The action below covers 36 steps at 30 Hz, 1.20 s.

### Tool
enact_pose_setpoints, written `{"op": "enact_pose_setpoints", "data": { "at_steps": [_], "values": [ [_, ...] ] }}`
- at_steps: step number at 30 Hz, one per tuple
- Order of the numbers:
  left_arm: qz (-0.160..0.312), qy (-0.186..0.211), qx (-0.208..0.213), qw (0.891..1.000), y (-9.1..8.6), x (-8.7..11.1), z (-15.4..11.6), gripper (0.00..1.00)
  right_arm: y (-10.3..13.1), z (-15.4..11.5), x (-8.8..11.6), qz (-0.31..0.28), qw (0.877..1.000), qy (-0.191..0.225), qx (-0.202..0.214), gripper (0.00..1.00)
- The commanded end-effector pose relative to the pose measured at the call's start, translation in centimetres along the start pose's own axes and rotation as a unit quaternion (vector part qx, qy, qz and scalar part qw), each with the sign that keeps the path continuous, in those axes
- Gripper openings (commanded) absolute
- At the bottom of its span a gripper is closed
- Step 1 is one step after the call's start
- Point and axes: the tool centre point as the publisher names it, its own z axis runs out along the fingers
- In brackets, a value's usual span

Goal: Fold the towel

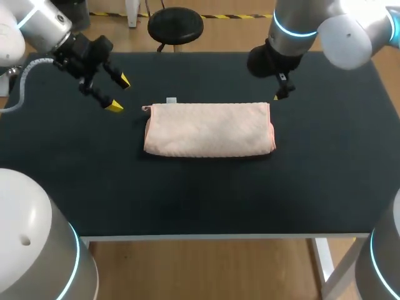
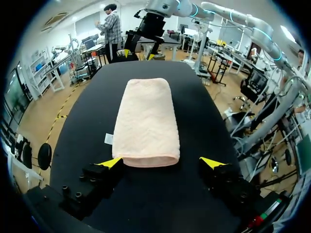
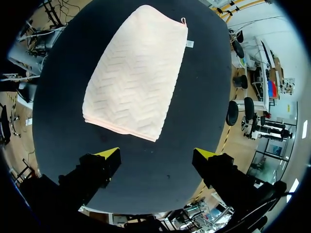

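Peach towel (image 1: 209,129) lies in the middle of the black table (image 1: 187,200), already doubled into a long band. The left end effector (image 1: 119,94) and right end effector (image 3: 157,152) hover off its short ends, both wide open and empty. For another fold, probably pinch one short end's corners, lift low, and lay edge on edge.

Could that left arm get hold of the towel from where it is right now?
Probably yes: the left gripper is open just beside the towel, at one short end, with only bare table between them.
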Motion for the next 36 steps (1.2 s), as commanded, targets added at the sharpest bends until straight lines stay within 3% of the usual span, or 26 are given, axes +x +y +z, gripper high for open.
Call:
{"op": "enact_pose_setpoints", "data": {
  "at_steps": [1,17,18,21,23,24,25,27,30,32,34,35,36],
  "values": [
    [0.001,0.013,0.005,1.000,-0.3,-0.9,0.4,1.00,-0.5,-0.6,0.1,-0.003,1.000,-0.002,0.000,1.00],
    [0.012,0.011,0.002,1.000,-0.7,-1.1,0.6,1.00,-0.7,-1.0,0.1,-0.021,1.000,-0.001,0.012,1.00],
    [0.012,0.011,0.002,1.000,-0.7,-1.1,0.6,1.00,-1.7,-1.1,0.2,-0.031,0.999,0.019,-0.004,1.00],
    [0.012,0.011,0.002,1.000,-0.7,-1.1,0.6,1.00,-3.3,-1.2,-0.7,0.092,0.992,0.015,-0.091,1.00],
    [0.012,0.011,0.002,1.000,-0.7,-1.1,0.6,1.00,-4.0,-1.9,-2.0,0.248,0.954,-0.031,-0.163,1.00],
    [0.012,0.011,0.002,1.000,-0.7,-1.1,0.6,1.00,-4.4,-2.3,-2.2,0.289,0.938,-0.046,-0.187,1.00],
    [0.012,0.011,0.002,1.000,-0.7,-1.1,0.6,1.00,-4.8,-2.4,-2.6,0.355,0.912,-0.076,-0.192,1.00],
    [0.012,0.011,0.002,1.000,-0.7,-1.1,0.6,1.00,-5.5,-2.7,-3.1,0.456,0.862,-0.085,-0.203,1.00],
    [0.012,0.011,0.002,1.000,-0.7,-1.1,0.6,1.00,-6.3,-3.4,-3.1,0.584,0.771,-0.048,-0.250,1.00],
    [0.012,0.011,0.002,1.000,-0.7,-1.1,0.6,1.00,-6.8,-3.6,-2.8,0.634,0.717,0.001,-0.289,1.00],
    [0.012,0.011,0.002,1.000,-0.7,-1.1,0.6,1.00,-7.3,-3.5,-2.4,0.660,0.689,0.033,-0.299,1.00],
    [0.012,0.011,0.002,1.000,-0.7,-1.1,0.6,1.00,-7.6,-3.4,-2.3,0.675,0.668,0.052,-0.308,1.00],
    [0.012,0.011,0.002,1.000,-0.7,-1.1,0.6,1.00,-8.0,-3.4,-2.2,0.681,0.659,0.056,-0.313,1.00]
  ]
}}
